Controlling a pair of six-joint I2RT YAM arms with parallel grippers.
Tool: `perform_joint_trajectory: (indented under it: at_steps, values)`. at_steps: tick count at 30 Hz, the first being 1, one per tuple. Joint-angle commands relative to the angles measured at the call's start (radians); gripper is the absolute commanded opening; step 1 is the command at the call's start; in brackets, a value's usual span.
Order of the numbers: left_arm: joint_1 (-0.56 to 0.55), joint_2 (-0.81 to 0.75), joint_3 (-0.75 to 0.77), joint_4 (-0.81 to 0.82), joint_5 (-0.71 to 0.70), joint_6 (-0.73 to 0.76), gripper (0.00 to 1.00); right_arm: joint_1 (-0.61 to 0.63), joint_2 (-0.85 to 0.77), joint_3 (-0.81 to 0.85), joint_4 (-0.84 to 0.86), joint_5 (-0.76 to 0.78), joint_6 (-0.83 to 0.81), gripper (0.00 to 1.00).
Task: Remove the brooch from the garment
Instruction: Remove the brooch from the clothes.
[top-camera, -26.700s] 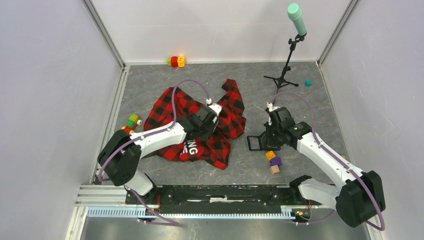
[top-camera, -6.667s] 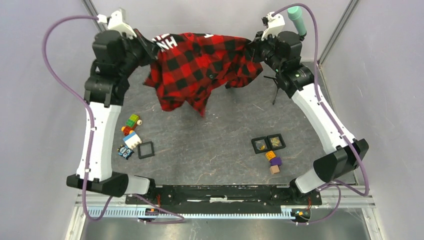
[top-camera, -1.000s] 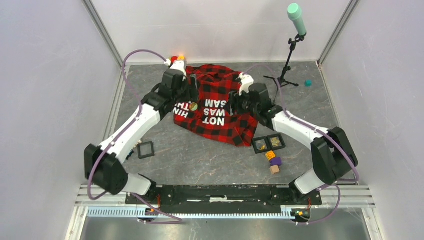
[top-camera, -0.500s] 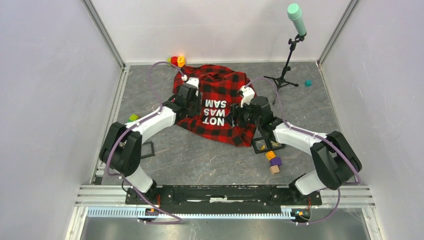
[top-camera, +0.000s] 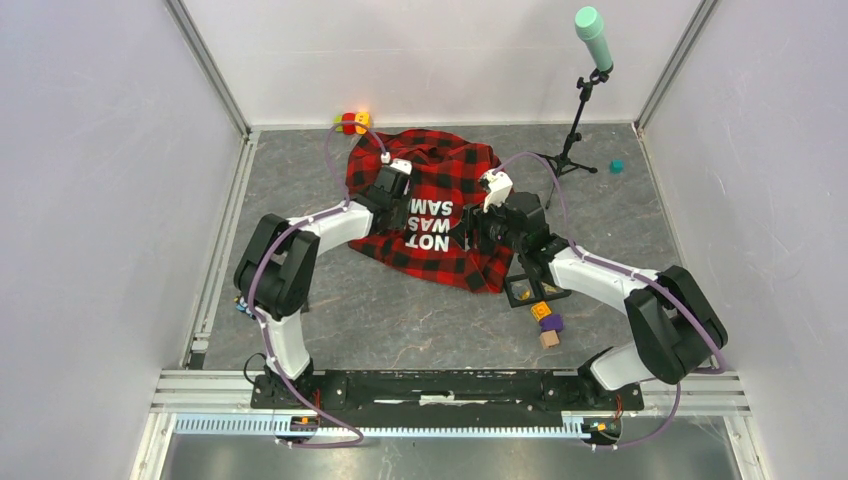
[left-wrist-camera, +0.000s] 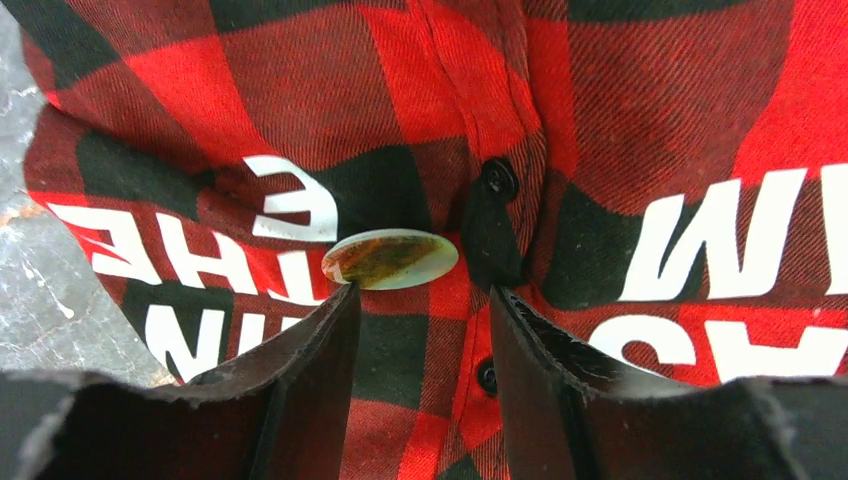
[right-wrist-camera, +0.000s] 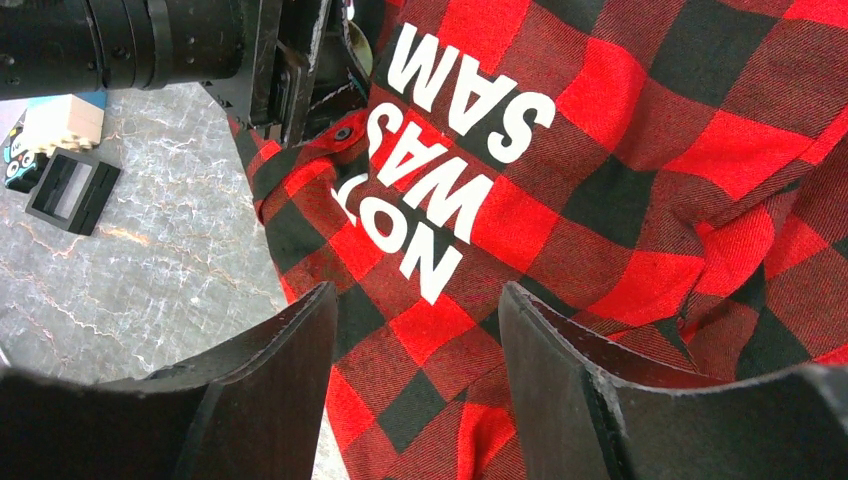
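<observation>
The shirt (top-camera: 440, 190), crumpled mid-table half a minute ago and then hanging stretched between both raised grippers, is now lying spread at the far middle of the table with its white letters facing up. Over the last second the left arm (top-camera: 325, 222) is coming down, its elbow swinging forward away from the base. Meanwhile the left gripper (left-wrist-camera: 420, 300) is sliding rightward onto the shirt's left part. Its parted fingers are now sitting just short of the brooch (left-wrist-camera: 390, 259), which the top view is no longer showing. The right gripper (right-wrist-camera: 415, 295) is holding still, fingers parted above the lettering.
</observation>
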Motion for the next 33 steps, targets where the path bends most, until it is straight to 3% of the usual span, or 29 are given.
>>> perform_joint_trajectory:
  at_steps: [1,15,19,24,33]
  values:
    - [0.011,0.02,0.074,0.041,-0.039,0.054,0.57,-0.003,-0.016,-0.002,0.045,0.01,-0.008,0.66]
    - [0.028,0.082,0.155,-0.026,-0.084,0.068,0.63,-0.003,-0.006,0.006,0.038,0.003,-0.009,0.66]
    - [0.043,0.072,0.165,-0.052,-0.059,0.067,0.63,-0.003,-0.002,0.008,0.036,0.0,-0.009,0.66]
    - [0.07,0.047,0.162,-0.065,0.07,0.059,0.63,-0.003,-0.002,0.009,0.035,0.0,-0.009,0.66]
    - [0.071,0.097,0.195,-0.09,0.025,0.061,0.65,-0.002,-0.003,0.012,0.032,-0.003,-0.008,0.66]
